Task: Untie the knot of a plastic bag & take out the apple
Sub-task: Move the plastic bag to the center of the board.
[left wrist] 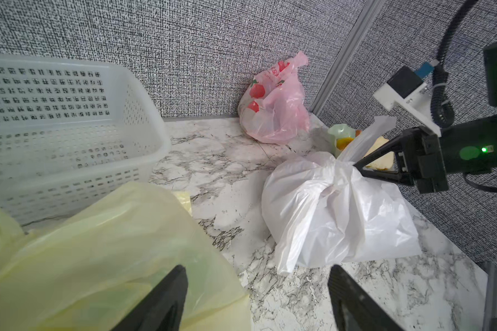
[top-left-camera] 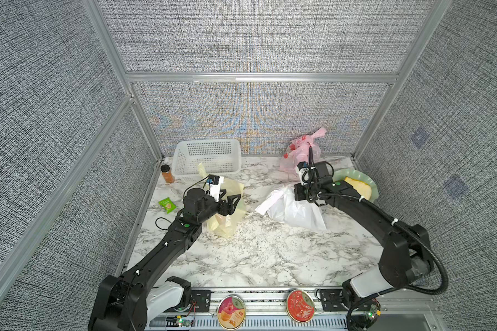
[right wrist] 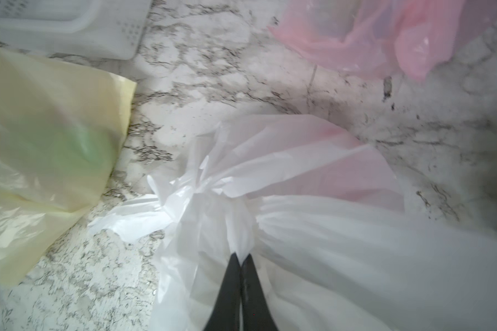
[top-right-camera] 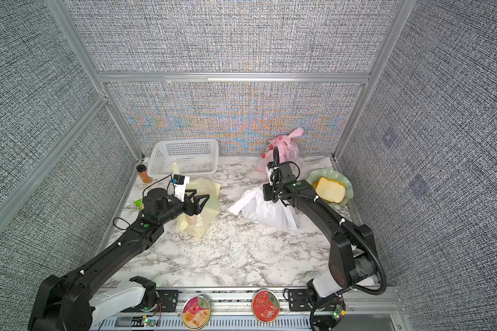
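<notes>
On the table's (top-left-camera: 256, 258) right, my right gripper (right wrist: 242, 256) pinches the white bag (right wrist: 342, 258) beside its knot (right wrist: 201, 197); pulling the wrong strand would tighten it. My left gripper (top-left-camera: 235, 205) hangs wide, empty.

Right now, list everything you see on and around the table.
basket: one, white, back left
spice jar: one, orange, beside basket
packet: one, green, left edge
yellow bag: one, yellow, centre left
white bag: one, white, centre right
pink bag: one, pink, back wall
plate: one, green, right edge
slab: one, yellow, on plate
round tins: two, pink-orange and red, front rail
table: one, marbled white
left gripper: one, black, open over yellow bag
right gripper: one, black, shut on white bag
</notes>
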Motion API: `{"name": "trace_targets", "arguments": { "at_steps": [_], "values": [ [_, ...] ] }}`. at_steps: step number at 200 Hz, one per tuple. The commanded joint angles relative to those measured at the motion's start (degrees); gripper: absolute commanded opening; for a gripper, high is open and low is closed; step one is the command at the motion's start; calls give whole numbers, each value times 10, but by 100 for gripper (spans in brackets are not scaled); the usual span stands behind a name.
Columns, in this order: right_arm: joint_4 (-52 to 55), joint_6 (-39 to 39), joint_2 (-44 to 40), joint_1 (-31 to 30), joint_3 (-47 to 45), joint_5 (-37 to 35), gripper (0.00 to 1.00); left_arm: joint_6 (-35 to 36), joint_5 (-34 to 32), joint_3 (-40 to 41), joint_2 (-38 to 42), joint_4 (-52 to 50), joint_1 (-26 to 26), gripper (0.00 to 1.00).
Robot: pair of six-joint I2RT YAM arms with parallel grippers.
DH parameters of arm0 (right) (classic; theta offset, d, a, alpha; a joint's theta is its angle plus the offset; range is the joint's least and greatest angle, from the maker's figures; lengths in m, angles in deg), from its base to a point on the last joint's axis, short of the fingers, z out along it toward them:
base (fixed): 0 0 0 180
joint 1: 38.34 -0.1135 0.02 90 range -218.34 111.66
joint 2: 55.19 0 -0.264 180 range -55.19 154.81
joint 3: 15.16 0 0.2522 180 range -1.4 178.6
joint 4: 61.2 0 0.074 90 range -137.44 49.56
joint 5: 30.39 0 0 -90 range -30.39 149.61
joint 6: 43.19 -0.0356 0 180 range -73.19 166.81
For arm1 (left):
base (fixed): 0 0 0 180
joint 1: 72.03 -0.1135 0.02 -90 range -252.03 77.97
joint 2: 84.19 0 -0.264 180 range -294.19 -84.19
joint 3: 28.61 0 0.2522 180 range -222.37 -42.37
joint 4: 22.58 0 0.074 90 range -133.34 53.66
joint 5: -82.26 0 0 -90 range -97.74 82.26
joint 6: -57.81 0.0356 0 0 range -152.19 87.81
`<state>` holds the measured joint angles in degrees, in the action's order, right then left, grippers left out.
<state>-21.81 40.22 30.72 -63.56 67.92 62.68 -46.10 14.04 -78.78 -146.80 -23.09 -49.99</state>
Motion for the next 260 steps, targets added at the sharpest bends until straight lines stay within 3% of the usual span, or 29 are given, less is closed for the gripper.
{"name": "trace_targets", "arguments": {
  "at_steps": [1, 38, 67, 98, 129, 153, 184, 212, 241, 260],
  "values": [
    [-22, 62, -26, -43, -5, -31, 0, 22, 27, -8, 15, -31, 0, 80],
    [-87, 125, -87, -120, -45, -53, 0, 33, 99, -37, 13, -82, 1, 81],
    [-170, 148, -129, -147, -131, -32, 0, 10, 142, -43, -17, -86, 1, 78],
    [-270, 146, -149, -166, -285, -11, 0, -20, 171, 9, -29, -31, 1, 73],
    [-276, 147, -173, -189, -339, -32, 0, -2, 192, 41, -40, -5, 10, 66],
    [-276, 151, -207, -196, -356, -49, 5, 39, 165, 27, -53, -5, 46, 62],
    [-280, 152, -242, -198, -370, -52, 9, 139, 77, -23, -92, -28, 109, 62],
    [-254, 150, -253, -198, -362, -49, 20, 236, 21, -61, -151, -57, 169, 63],
    [-217, 139, -273, -199, -356, -52, 49, 296, 5, -91, -204, -81, 207, 60],
    [-182, 115, -300, -199, -353, -55, 57, 306, 0, -103, -224, -98, 218, 54]
  ]
}}
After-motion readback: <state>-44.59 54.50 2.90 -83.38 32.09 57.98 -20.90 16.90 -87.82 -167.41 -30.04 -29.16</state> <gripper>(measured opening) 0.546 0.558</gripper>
